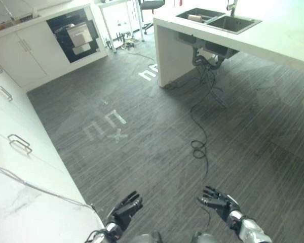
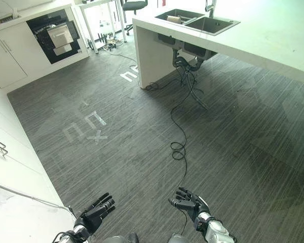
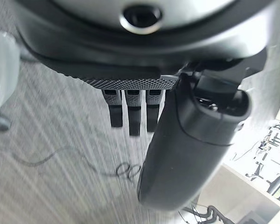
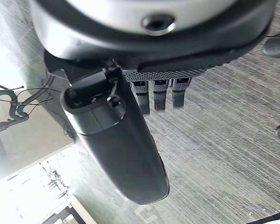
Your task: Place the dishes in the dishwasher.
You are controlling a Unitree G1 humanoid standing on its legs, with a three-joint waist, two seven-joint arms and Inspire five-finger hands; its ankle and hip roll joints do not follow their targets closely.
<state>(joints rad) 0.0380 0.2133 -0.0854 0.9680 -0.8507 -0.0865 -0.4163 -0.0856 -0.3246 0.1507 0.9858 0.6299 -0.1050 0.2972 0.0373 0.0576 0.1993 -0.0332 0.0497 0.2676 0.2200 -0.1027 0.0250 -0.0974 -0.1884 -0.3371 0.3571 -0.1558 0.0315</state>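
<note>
The dishwasher stands shut in the white cabinet wall at the far left, pale sheets showing on its dark front. A small tan object lies in the left basin of the sink on the far island; I cannot tell what it is. My left hand and right hand hang low over the floor, far from both. Both hands are open and empty, with straight fingers on the left and straight fingers on the right.
A white counter and drawer fronts with metal handles run along the left. The white island fills the upper right, with pipes and cables beneath it. Pale tape marks lie on the grey floor. An office chair stands far back.
</note>
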